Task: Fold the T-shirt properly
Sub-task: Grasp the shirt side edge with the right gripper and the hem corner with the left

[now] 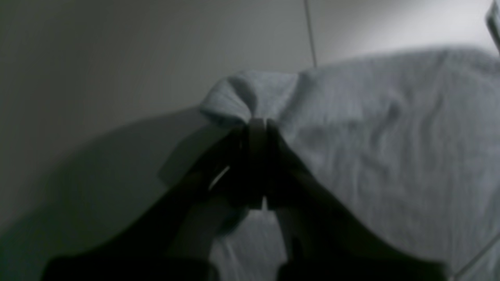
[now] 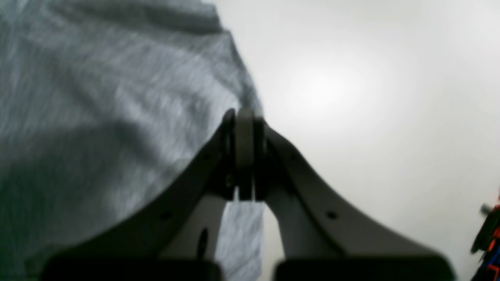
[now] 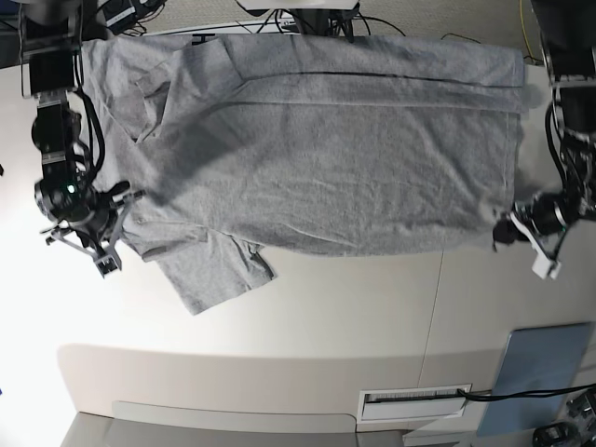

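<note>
The heather-grey T-shirt (image 3: 326, 168) lies spread flat across the white table, plain side up, no lettering showing. One short sleeve (image 3: 214, 275) points toward the table's front. My left gripper (image 3: 504, 231) is at the shirt's hem corner on the right of the base view. In the left wrist view it (image 1: 256, 123) is shut on a bunched corner of the shirt (image 1: 390, 136). My right gripper (image 3: 126, 207) is at the shoulder end beside that sleeve. In the right wrist view it (image 2: 244, 115) is shut and empty above the shirt's edge (image 2: 97, 117).
A flat blue-grey panel (image 3: 545, 368) lies at the front right corner. A white slotted plate (image 3: 414, 400) sits in the table's front edge. Cables (image 3: 298, 19) run along the back edge. A table seam (image 1: 310, 35) runs past the held corner.
</note>
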Motion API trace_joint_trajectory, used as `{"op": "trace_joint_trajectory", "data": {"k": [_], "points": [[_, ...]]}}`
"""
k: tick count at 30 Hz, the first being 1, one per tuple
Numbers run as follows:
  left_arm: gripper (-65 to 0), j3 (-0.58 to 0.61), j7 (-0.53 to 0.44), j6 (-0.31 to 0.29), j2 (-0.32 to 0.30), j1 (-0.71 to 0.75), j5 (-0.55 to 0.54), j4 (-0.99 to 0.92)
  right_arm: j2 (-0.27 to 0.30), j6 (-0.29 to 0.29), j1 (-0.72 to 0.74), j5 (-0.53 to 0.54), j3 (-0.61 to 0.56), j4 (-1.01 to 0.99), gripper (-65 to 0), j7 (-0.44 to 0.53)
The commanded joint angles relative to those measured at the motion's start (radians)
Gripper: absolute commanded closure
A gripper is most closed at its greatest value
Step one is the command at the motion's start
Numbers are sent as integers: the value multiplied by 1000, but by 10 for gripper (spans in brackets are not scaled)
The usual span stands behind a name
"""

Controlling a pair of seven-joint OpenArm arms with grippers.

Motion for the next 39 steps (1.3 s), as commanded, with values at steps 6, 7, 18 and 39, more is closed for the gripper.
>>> {"op": "trace_joint_trajectory", "data": {"k": [6, 7, 18, 39], "points": [[0, -8, -72, 46, -23, 46, 46, 89, 18, 2, -29, -7, 151, 45, 0, 54], [0, -8, -72, 46, -23, 46, 47, 89, 18, 6, -21, -7, 155, 39, -12, 64], [0, -8, -76, 38, -23, 46, 50, 89, 11, 77, 258, -6, -116, -365, -322, 244], [0, -8, -75, 38, -23, 46, 76, 89, -91, 4, 408, -103, -322, -596, -322, 291]]}}
